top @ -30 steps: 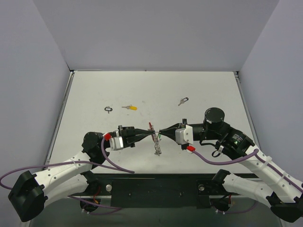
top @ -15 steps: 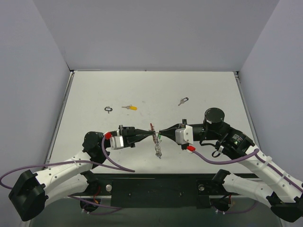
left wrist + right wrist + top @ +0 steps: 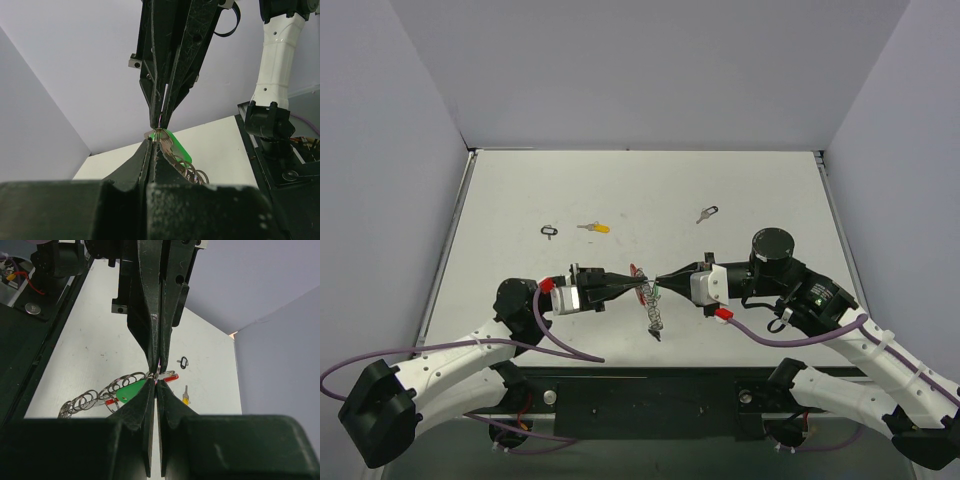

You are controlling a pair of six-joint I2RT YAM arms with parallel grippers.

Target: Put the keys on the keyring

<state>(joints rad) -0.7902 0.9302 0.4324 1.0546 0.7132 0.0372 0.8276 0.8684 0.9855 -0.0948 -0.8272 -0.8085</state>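
We saw the two arms meet tip to tip over the near middle of the table (image 3: 520,190). The left gripper (image 3: 638,283) reached in from the left and the right gripper (image 3: 661,278) from the right. Both pairs of jaws were pressed together, each pinching the thin wire at the top end of the keyring (image 3: 653,312). The wrist views showed that wire as a fine line between the opposing fingertips.

From the pinch the keyring's long axis ran toward the near edge of the table, leaning slightly right. Its free end pointed at the arm bases. We could not tell whether that end touched the table. Its red piece (image 3: 637,270) stuck out on the far side of the left fingertips.

The green key (image 3: 658,290) sat right at the pinch, against the coils. In the right wrist view its head (image 3: 131,389) lay just left of the fingertips. We could not make out its blade among the loops (image 3: 90,400). Whether it was threaded on the wire was hidden by the fingers.

Farther back, the yellow key (image 3: 594,227) lay crosswise with its head to the right. A small black loop (image 3: 550,230) lay near it on the left. A dark-headed key (image 3: 707,213) lay slantwise, well apart on the right, too small to read further.
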